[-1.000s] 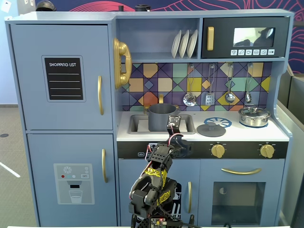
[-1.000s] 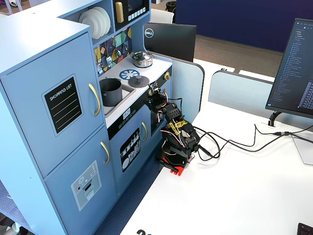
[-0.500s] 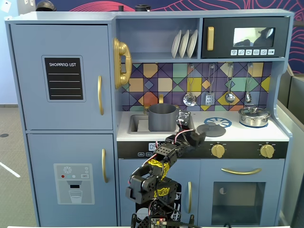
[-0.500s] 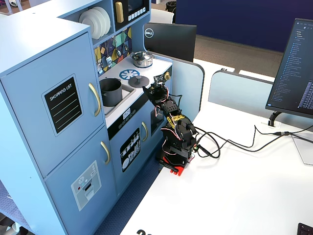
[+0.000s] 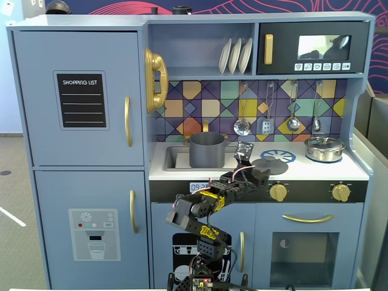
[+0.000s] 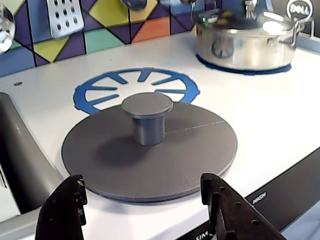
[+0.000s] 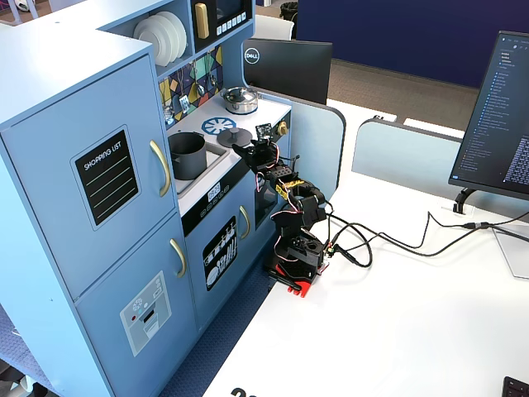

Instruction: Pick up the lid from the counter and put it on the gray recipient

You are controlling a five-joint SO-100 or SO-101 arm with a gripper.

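The dark-gray lid (image 6: 190, 150), with its central knob (image 6: 147, 116), lies flat on the white counter (image 6: 280, 115), partly over the printed blue burner (image 6: 100, 90). It also shows in both fixed views (image 5: 270, 163) (image 7: 240, 137). My gripper (image 6: 142, 181) is open and empty. Its two black fingers (image 6: 65, 210) stand at the lid's near edge, one on each side, low over the counter front. It shows in both fixed views (image 5: 262, 174) (image 7: 250, 150). The gray pot (image 5: 207, 150) (image 7: 187, 155) stands uncovered in the sink recess, left of the lid.
A shiny silver lidded pot (image 6: 245, 40) (image 5: 324, 148) stands on the far right burner. Utensils (image 5: 267, 109) hang on the tiled back wall above the counter. The sink wall (image 6: 25, 160) drops just left of the lid. Gold knobs (image 5: 278, 192) sit below the counter edge.
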